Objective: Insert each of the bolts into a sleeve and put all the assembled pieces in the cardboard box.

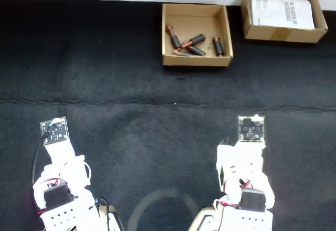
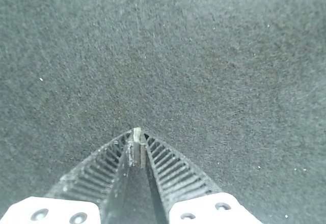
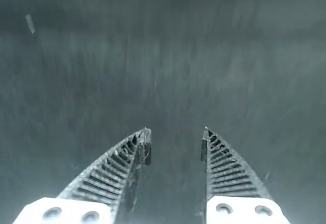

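Several bolts in dark sleeves (image 1: 191, 44) lie inside the open cardboard box (image 1: 196, 60) at the far middle of the table. Both arms sit folded back at the near edge, far from the box. In the left wrist view my left gripper (image 2: 136, 135) hangs over bare dark cloth with its ribbed fingers shut tip to tip and nothing between them. In the right wrist view my right gripper (image 3: 175, 138) is open over the same cloth, with an empty gap between its fingertips. From above, the left arm (image 1: 56, 160) is at the near left and the right arm (image 1: 247, 163) at the near right.
A second cardboard box (image 1: 283, 30) with a printed sheet inside stands at the far right. Black cloth (image 1: 131, 110) covers the whole table between the arms and the boxes. A pale wall edge runs behind the boxes.
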